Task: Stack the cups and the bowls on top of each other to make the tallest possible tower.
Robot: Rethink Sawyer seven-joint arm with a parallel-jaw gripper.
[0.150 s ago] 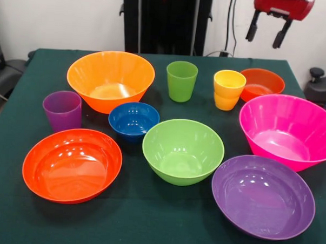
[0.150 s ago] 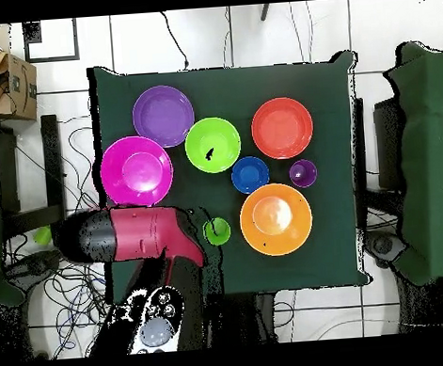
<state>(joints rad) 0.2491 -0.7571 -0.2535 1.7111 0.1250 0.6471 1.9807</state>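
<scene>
You should take the glossy, likely light and slippery lime green plastic bowl (image 1: 183, 150) at table centre by its thin rim; the empty gripper (image 1: 268, 29) hangs spread wide, well above.

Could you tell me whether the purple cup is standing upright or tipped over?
Upright. The purple cup stands on its narrow base on the green table, with its open mouth facing up.

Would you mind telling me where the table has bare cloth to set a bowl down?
Bare cloth lies along the front edge before the red-orange bowl, and left of the purple cup. The middle is crowded around the blue bowl and lime green bowl.
</scene>
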